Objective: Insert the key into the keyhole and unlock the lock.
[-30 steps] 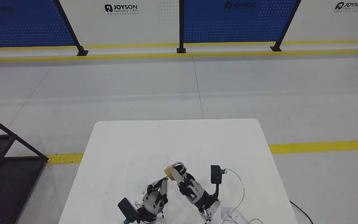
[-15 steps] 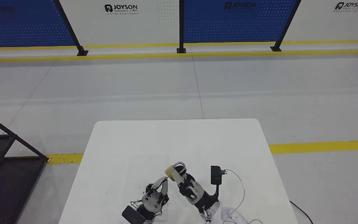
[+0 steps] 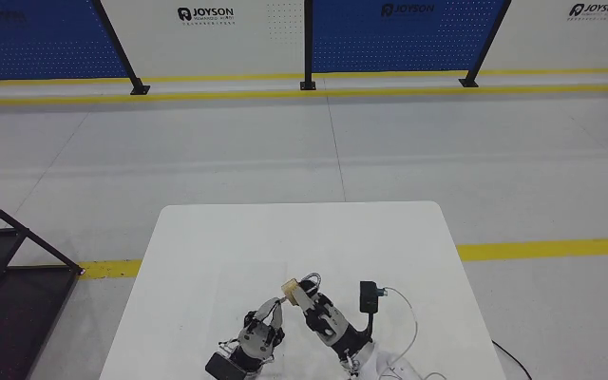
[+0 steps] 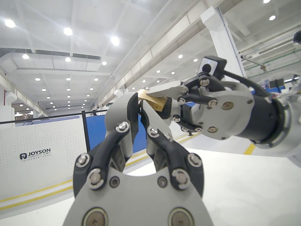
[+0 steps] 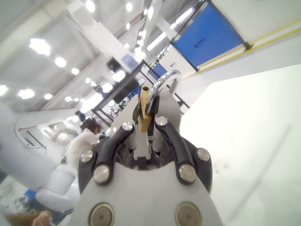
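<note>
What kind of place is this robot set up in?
Probably a big industrial hall or robotics test floor: yellow floor lines, blue and white partition panels, and a high ceiling with rows of lights.

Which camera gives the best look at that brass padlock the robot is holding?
The right wrist view: the padlock sits close up in the right gripper, brass body edge-on, silver shackle clear. In the left wrist view just a brass corner peeks out; in the top view it is a tiny tan block.
</note>
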Available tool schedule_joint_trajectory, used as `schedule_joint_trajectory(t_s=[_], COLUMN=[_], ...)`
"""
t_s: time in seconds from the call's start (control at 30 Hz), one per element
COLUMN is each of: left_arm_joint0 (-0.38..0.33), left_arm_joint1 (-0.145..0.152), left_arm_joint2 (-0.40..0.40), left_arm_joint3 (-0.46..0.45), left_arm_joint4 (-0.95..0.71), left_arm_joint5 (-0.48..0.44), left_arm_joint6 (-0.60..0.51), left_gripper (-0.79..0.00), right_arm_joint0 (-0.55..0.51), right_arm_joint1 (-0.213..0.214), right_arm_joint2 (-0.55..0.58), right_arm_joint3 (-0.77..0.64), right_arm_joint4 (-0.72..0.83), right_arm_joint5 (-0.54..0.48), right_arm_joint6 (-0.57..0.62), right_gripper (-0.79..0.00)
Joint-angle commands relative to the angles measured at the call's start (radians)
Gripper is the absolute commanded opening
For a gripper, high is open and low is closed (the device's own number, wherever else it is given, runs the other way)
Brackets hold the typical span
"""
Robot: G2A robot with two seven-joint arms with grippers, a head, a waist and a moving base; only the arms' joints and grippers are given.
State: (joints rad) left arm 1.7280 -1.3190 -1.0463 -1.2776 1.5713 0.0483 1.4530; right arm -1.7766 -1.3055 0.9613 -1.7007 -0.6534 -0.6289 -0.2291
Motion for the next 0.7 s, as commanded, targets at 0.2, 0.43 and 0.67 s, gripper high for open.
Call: schedule_joint_trajectory(t_s=[0.2,0.43,0.67], left_arm_joint0=[0.076,0.214,0.360], left_arm_joint1=[0.025,0.084,0.126], left_arm_joint2=[-0.045,-0.268,-0.468], left_arm_joint3=[-0.077,-0.229,-0.358], left_arm_joint4=[-0.156,-0.293,-0.445], left_arm_joint5=[-0.308,-0.568,-0.748], left_arm_joint6=[-0.081,-0.239,-0.508], left_gripper=[0.000,0.000,0.000], right_arm_joint0=[0.054,0.185,0.302], right_arm_joint1=[-0.008,-0.032,-0.067], right_arm_joint2=[0.008,-0.079,-0.236], right_arm_joint3=[0.046,0.153,0.272], right_arm_joint4=[0.068,0.056,-0.058], right_arm_joint5=[0.114,0.353,0.495], right_arm_joint6=[0.009,0.241,0.446], right_gripper=[-0.785,-0.785,-0.785])
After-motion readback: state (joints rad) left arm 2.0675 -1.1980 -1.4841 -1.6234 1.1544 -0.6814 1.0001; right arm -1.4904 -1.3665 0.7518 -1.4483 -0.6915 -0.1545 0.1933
